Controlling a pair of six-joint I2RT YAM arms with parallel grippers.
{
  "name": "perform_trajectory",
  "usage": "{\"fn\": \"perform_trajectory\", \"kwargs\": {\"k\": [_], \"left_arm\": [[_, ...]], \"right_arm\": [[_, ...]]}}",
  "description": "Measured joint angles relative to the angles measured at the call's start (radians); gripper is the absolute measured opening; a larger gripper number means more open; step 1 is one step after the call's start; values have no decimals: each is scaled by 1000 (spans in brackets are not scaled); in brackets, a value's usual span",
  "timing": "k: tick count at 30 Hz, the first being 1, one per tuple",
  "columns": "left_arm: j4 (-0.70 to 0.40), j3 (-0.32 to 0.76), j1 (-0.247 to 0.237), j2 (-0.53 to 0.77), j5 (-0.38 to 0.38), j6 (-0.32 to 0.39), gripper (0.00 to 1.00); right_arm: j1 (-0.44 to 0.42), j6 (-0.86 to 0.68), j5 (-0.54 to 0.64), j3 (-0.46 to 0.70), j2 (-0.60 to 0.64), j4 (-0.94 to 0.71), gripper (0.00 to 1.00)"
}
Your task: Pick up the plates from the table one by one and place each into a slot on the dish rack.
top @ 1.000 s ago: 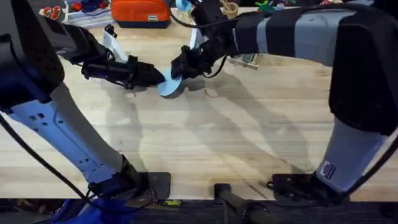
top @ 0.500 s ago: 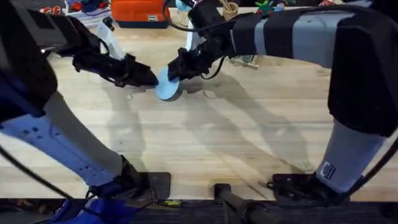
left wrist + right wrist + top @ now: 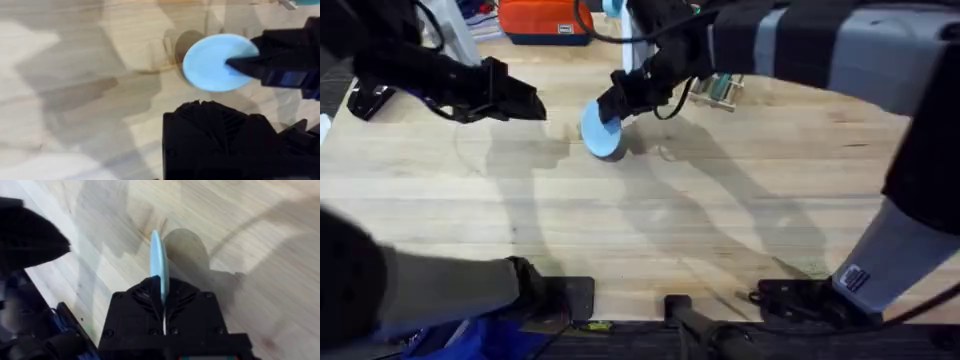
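Thin round blue plate (image 3: 602, 133) edge-on between black right fingers (image 3: 617, 106).

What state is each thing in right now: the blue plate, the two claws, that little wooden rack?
plate: pinched edge-on by the right gripper, held upright above the table.
right gripper: shut on the plate's rim.
left gripper: apart from the plate, holding nothing; fingers unclear.
dish rack: standing on the table behind the right arm; contents too hidden to tell.

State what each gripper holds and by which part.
The right gripper holds a light blue plate on edge, its fingers clamped over the rim. The left gripper holds nothing.
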Motion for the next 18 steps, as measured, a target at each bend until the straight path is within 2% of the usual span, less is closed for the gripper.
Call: {"fn": "perform_trajectory", "kwargs": {"k": [7,18], "left_arm": [[-70,0,0,-188,-66,-25,40],[-168,0,0,-425,-102,-40,40]], "right_arm": [[0,-114,92,57,-76,-112,29],[0,-225,261,75,-245,-158,29]]}}
